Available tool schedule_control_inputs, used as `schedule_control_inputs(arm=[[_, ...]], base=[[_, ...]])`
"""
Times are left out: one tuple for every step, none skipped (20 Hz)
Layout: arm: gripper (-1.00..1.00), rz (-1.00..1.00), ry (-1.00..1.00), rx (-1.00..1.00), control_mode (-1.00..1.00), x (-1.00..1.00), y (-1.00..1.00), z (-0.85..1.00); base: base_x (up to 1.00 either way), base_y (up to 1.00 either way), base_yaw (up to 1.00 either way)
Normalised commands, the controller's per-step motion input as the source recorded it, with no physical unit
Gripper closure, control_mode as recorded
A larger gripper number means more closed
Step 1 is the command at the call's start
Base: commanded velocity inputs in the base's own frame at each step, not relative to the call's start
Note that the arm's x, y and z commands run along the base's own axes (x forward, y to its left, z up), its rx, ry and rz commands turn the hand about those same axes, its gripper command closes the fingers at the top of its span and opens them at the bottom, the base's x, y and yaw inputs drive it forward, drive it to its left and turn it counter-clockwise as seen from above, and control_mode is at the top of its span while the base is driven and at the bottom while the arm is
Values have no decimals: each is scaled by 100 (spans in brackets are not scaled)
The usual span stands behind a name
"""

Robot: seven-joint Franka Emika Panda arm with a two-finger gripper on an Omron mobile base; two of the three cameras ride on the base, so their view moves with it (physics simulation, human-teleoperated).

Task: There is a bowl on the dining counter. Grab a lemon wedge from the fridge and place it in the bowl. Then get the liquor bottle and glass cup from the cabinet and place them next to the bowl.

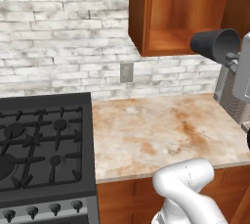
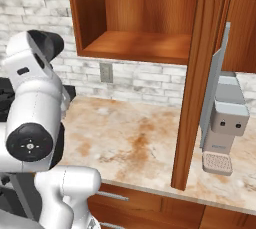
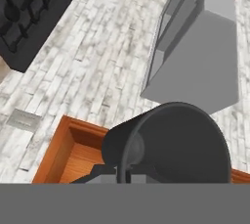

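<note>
The glass cup (image 1: 215,44) looks dark and nearly black. It lies tilted on its side in the air, in front of the open wall cabinet (image 1: 185,37), with its mouth toward the right. My gripper (image 1: 231,58) is shut on the cup's rim at its right end. In the hand view the cup (image 3: 176,145) sits directly ahead of my gripper (image 3: 124,171), with its open mouth facing the camera and its wall pinched between the fingers. The cabinet shelf (image 2: 140,43) is bare.
The cabinet door (image 2: 200,73) stands open, edge-on over the counter. A grey coffee machine (image 2: 225,118) stands on the marble counter (image 1: 156,130) at the right. A black gas stove (image 1: 44,145) is on the left, with a wall outlet (image 1: 126,72) behind. A range hood (image 3: 205,47) is also in view.
</note>
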Motion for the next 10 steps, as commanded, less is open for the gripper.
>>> schedule_control_inputs(arm=[[100,0,0,7,-100,-63,0,0],[100,0,0,1,-100,-46,4,0],[100,0,0,0,-100,-28,3,0],[100,0,0,0,-100,-2,3,0],[100,0,1,0,-100,0,0,0],[100,0,0,0,-100,0,0,0],[100,0,0,0,-100,0,0,0],[100,0,0,0,-100,0,0,0],[100,0,0,0,-100,0,0,0],[100,0,0,0,-100,0,0,0]], base=[[0,0,0],[0,0,0],[0,0,0],[0,0,0],[0,0,0],[0,0,0],[0,0,0],[0,0,0],[0,0,0],[0,0,0]])
